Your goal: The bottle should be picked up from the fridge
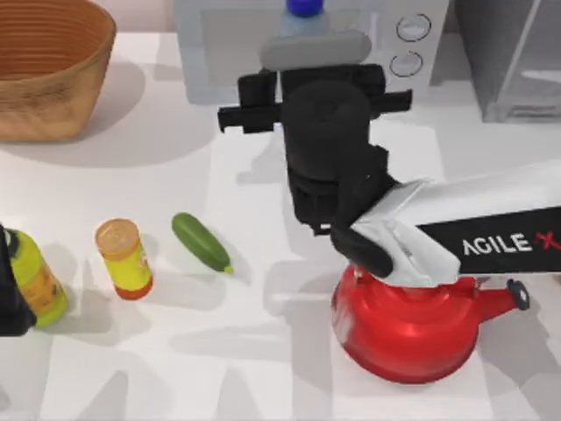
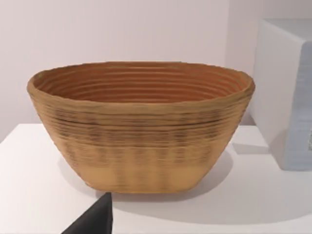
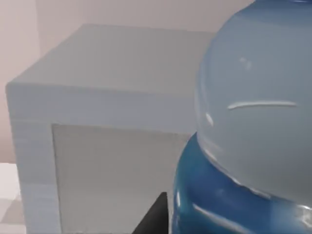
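Hovering before the microwave (image 1: pixel 307 44), my right tool (image 1: pixel 308 88) has the bottle (image 1: pixel 304 19) upright just ahead of it, the nearer arm, though its grip state can't be told.

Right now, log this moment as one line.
right gripper: at bottle, in front of the microwave | fridge: top view's far right | left arm: parked at left edge
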